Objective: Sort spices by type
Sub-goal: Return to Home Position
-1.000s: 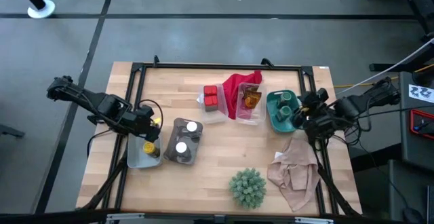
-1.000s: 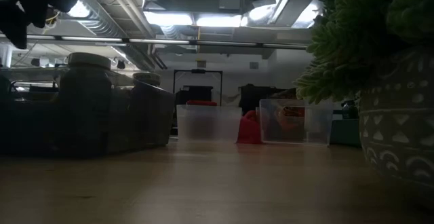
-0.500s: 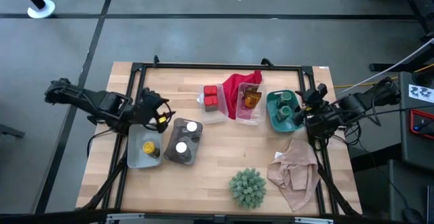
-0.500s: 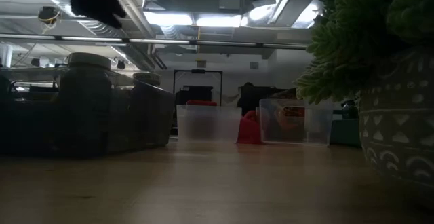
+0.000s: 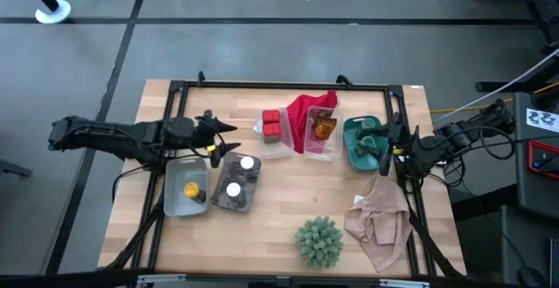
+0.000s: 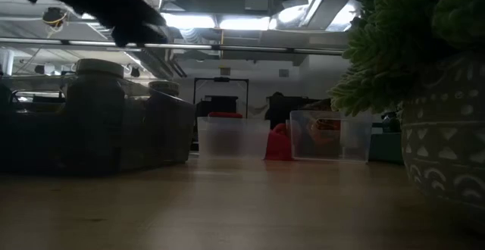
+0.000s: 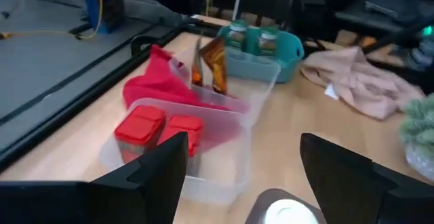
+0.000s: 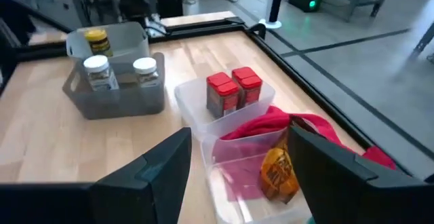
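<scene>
**Spices all binned; both grippers empty**

Left gripper [image 5: 218, 138] hangs over the table's left part, fingers spread wide with nothing between them, pointing toward the middle. The yellow-capped jar [image 5: 190, 189] stands upright in the light gray bin [image 5: 171, 208] by the left edge, just beside and below that gripper; the left arm is the nearer one.

Right gripper [image 5: 384, 146] is also wide and empty, next to the teal bin [image 5: 349, 154] at the right edge, which holds the green-labelled jars [image 5: 368, 136].

White-topped jars [image 5: 247, 162], red tins [image 5: 272, 124] and the brown-amber spice [image 5: 325, 127] sit in separate bins.

Judgement: sorting looks complete, so each arm need only withdraw up and away from the bin rims.
</scene>
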Tool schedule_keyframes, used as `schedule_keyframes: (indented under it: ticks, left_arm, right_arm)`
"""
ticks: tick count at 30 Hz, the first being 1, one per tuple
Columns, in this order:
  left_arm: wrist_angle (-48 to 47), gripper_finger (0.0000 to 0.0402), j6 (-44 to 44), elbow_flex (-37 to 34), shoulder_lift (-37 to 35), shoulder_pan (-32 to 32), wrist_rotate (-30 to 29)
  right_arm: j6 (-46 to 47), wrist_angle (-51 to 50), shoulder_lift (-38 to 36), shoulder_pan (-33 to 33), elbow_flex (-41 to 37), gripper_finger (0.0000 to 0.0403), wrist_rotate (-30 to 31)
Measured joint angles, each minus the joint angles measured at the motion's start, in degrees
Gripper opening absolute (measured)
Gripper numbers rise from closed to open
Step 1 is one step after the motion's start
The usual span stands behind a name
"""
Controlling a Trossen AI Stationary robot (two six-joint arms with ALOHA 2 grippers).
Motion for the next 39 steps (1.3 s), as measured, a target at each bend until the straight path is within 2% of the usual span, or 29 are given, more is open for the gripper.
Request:
schedule_keyframes:
  ticks: [5,14,18,23,30,39]
  left_arm:
    - [0.9,0.0267,-2.6,-6.2,-6.6,2.9,3.6]
    - [6.7,0.0267,-3.7,-17.0,-19.7,2.9,4.4]
    - [8.4,0.0267,-4.0,-21.0,-24.8,2.9,4.5]
    - [10.1,0.0267,-2.7,-24.9,-30.6,2.9,4.5]
    - [8.4,0.0267,-1.2,-29.2,-38.3,2.9,4.5]
    - [8.2,0.0267,1.8,-29.2,-41.9,2.9,4.7]
  right_arm:
    - [3.7,1.0,-8.1,0.0,-6.2,0.0243,0.7]
    - [3.9,13.9,-24.6,0.0,-23.0,0.0243,-0.9]
    - [3.7,18.7,-29.7,0.0,-28.5,0.0243,-2.0]
    - [3.9,19.1,-34.9,0.0,-32.7,0.0243,-4.1]
    - [6.7,18.9,-35.4,0.0,-34.2,0.0243,-5.4]
    - [6.6,24.1,-35.3,0.0,-40.3,0.0243,-4.0]
